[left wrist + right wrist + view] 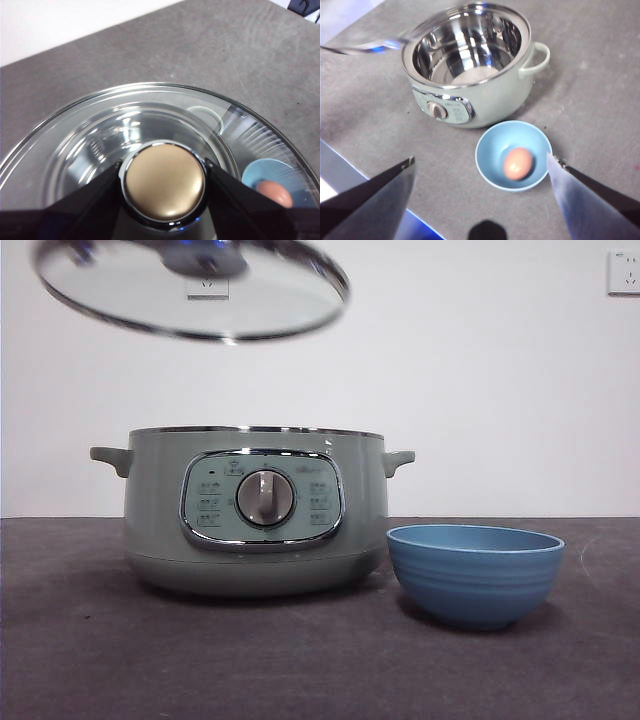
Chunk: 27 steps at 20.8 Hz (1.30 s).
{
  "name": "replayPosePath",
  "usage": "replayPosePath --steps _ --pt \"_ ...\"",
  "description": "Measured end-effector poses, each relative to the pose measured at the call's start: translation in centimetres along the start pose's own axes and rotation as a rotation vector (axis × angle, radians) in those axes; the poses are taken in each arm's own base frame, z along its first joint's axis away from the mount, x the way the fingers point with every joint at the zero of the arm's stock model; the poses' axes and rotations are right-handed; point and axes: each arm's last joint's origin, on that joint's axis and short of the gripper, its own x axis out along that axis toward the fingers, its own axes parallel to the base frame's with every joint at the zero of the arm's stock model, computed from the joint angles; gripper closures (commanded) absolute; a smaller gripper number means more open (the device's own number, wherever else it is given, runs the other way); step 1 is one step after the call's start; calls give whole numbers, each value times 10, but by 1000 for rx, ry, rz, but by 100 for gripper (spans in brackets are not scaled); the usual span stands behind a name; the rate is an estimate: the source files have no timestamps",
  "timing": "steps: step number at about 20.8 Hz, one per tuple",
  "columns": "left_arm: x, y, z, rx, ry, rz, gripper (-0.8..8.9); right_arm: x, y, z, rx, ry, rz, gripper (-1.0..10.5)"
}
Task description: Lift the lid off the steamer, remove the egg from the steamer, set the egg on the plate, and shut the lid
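Glass lid with chrome rim hangs tilted in the air, above and to one side of the steamer, not touching it. Left hand is clamped on the lid's knob, one black jaw on each side of it. Steamer stands open on the grey desk; its steel inner pot shows in the right wrist view, with something pale at the bottom that I cannot identify. Blue plate sits on the desk just beside the steamer, apart from it. Egg lies inside the plate. Right hand hovers high, off to one side of the plate, jaws wide apart, holding nothing.
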Motion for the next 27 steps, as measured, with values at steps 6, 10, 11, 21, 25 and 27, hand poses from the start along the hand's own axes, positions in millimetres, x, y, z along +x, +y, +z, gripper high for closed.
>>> replayPosePath --steps 6,10,11,21,25,27 --pt "60 6 -9 -3 38 -26 822 0 0 0 14 4 0 501" --pt "73 8 -9 19 8 -16 822 0 0 0 14 4 0 501" --pt "76 8 -10 23 12 -6 822 0 0 0 14 4 0 501" --pt "106 12 -26 39 97 2 822 0 0 0 25 4 0 501" --pt "105 15 -26 47 98 19 822 0 0 0 29 4 0 501" --pt "105 16 -26 45 98 22 822 0 0 0 29 4 0 501"
